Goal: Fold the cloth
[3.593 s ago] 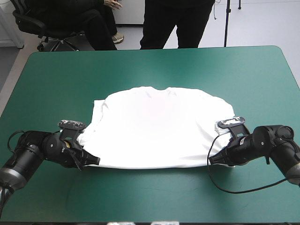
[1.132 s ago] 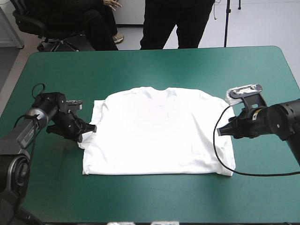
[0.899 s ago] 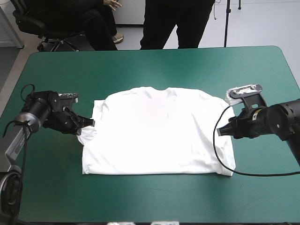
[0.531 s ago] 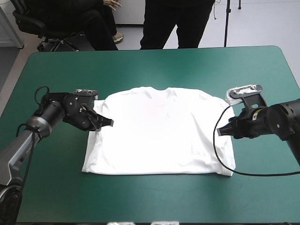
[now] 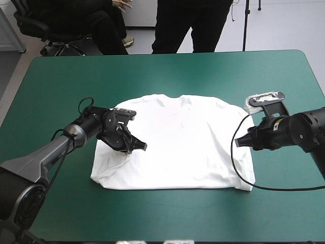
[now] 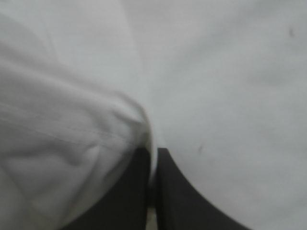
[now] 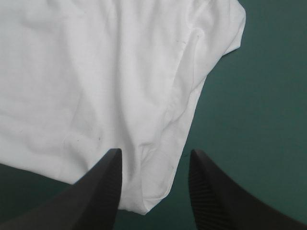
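Note:
The white T-shirt (image 5: 188, 142) lies spread on the teal-green cover (image 5: 167, 76), collar toward the far edge. My left gripper (image 5: 139, 147) is over the shirt's left part, shut on the T-shirt, with the left edge drawn inward and bunched beneath it. In the left wrist view the black fingers meet in an arch (image 6: 152, 153), with white cloth (image 6: 72, 143) pinched between them and draped over one finger. My right gripper (image 5: 242, 142) stands open at the shirt's right edge. Its wrist view shows the gripper (image 7: 154, 155) apart over the T-shirt's (image 7: 96, 72) rumpled side edge.
The teal-green cover (image 7: 259, 120) shows as a broad band around the T-shirt on every side. The table's front edge runs along the bottom of the high view.
The left gripper took hold of the shirt's left edge and moved right over the shirt, dragging that edge inward. The right arm has risen and shifted, and is now just beside the right edge.

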